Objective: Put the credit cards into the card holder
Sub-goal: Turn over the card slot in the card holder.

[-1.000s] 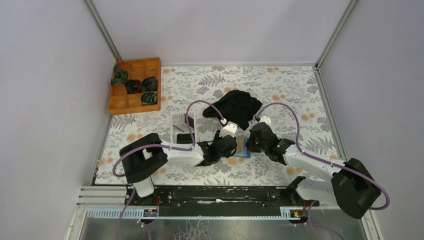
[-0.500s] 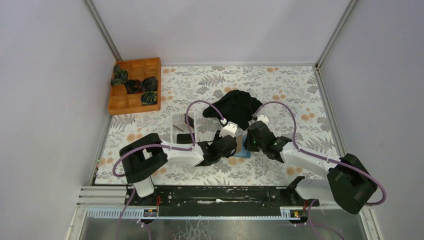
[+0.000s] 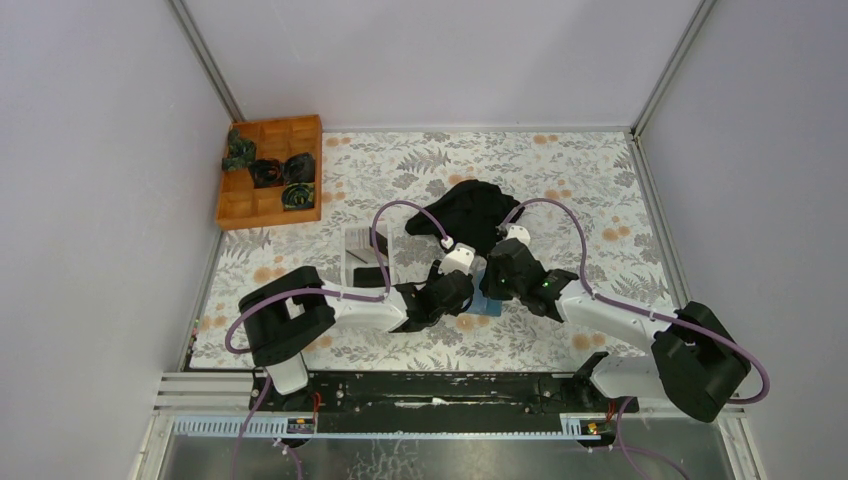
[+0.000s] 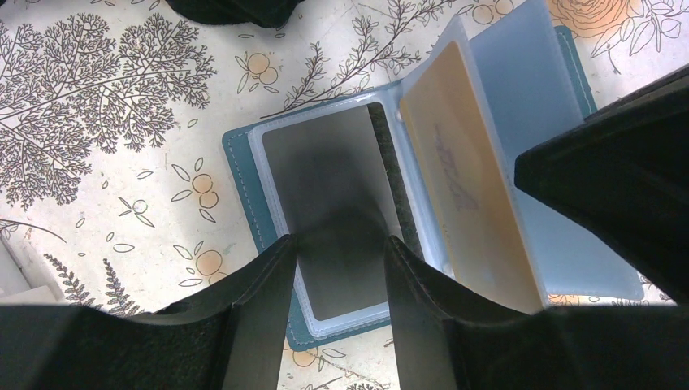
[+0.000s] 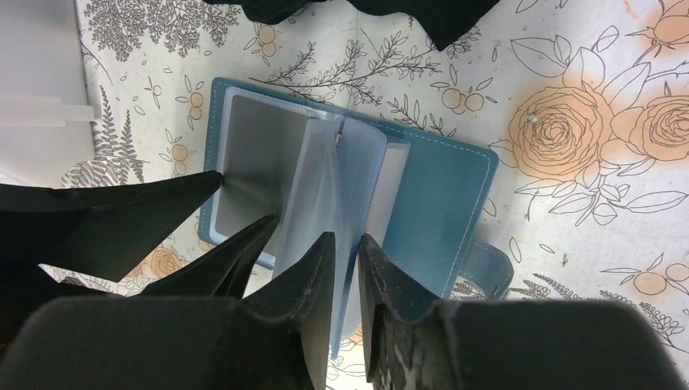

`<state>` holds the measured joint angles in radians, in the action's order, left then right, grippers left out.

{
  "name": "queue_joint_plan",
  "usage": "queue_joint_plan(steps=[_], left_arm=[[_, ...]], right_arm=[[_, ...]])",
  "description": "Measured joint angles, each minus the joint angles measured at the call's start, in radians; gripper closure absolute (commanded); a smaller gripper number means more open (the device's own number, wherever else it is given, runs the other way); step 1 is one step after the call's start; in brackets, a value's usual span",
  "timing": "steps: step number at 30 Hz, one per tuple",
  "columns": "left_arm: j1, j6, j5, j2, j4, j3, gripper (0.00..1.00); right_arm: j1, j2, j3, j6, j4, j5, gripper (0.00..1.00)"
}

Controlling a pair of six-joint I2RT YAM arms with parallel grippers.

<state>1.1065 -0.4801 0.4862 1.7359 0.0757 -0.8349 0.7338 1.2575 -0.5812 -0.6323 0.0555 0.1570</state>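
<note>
We have the card holder (image 4: 244, 191) pinned open mid-table for loading
left gripper (image 4: 340, 244) half-wide, empty, tips pressing the left page so the holder lies flat; right gripper (image 5: 345, 248) narrow, astride a clear sleeve (image 5: 325, 187), pinching or not we cannot tell, probably to expose a pocket; tan card (image 4: 455, 179) already sleeved; black cloth (image 5: 439, 16) just beyond

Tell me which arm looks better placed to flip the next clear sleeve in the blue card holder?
Right, probably. The right gripper straddles an upright clear sleeve of the card holder, jaws slightly apart. The left gripper, open, seems to be pinning the holder's grey page flat.
</note>
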Motion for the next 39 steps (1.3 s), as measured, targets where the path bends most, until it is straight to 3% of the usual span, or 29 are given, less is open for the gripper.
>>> queue_joint_plan(steps=[39], left_arm=[[0.000, -0.019, 0.000, -0.056, 0.029, 0.074, 0.49]], right_arm=[[0.091, 0.042, -0.072, -0.005, -0.009, 0.040, 0.75]])
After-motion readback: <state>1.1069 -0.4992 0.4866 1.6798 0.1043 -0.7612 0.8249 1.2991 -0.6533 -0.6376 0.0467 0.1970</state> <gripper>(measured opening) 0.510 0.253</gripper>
